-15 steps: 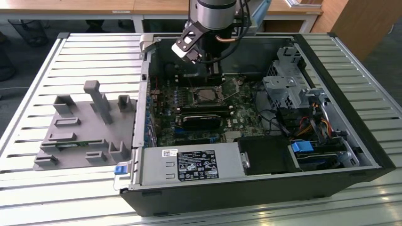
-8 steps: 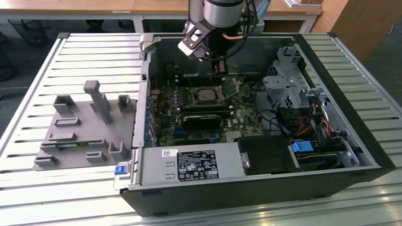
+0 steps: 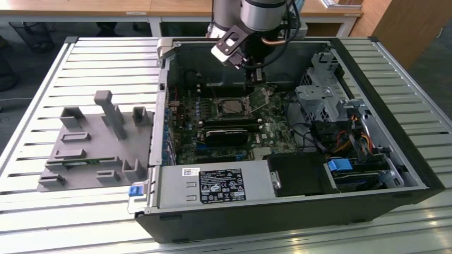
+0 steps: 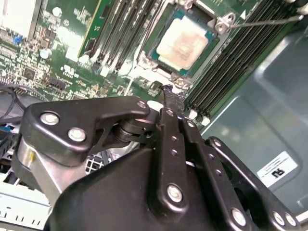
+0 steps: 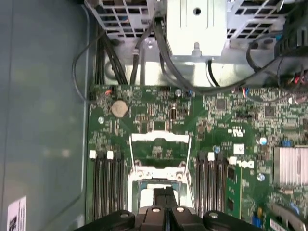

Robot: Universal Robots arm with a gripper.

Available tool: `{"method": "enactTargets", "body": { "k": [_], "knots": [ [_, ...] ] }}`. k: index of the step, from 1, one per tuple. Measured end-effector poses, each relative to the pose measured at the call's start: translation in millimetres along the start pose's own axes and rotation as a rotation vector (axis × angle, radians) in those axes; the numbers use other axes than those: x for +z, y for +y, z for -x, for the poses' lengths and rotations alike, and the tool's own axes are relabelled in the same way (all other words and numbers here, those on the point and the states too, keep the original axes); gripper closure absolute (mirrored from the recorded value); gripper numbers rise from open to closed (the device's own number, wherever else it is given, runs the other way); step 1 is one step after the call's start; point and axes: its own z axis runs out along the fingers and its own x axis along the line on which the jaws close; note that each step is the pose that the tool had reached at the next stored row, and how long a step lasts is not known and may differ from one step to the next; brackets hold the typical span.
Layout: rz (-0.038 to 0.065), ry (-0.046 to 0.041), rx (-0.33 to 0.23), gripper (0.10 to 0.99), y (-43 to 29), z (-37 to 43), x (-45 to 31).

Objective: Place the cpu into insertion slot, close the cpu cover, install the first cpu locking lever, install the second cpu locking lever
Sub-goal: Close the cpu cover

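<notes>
Closest in, the gripper (image 4: 167, 91) has its fingers pressed together on nothing, tips aimed at the upper centre of the second wrist view, where the cpu (image 4: 183, 44) lies flat in the insertion slot (image 4: 222, 22), just ahead. Past it the cpu cover (image 5: 160, 138) stands swung open over the green motherboard (image 5: 250, 120), inside a computer case (image 3: 395, 159) on a slatted table (image 3: 71, 222)

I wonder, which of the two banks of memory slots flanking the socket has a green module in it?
The bank towards the finned heatsink: a green module stands in its outer slot, while the other bank holds none.
</notes>
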Motion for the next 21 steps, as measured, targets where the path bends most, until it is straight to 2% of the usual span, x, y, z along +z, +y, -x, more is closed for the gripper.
{"method": "enactTargets", "body": {
  "k": [7, 12, 21],
  "knots": [
    [-0.001, 0.0007, -0.012, 0.98, 9.9, 0.1, 1.4],
    [-0.004, 0.0023, -0.063, 0.98, 13.2, 0.1, 2.3],
    [-0.004, 0.002, -0.055, 0.98, 27.8, -1.1, 5.6]
  ]
}}
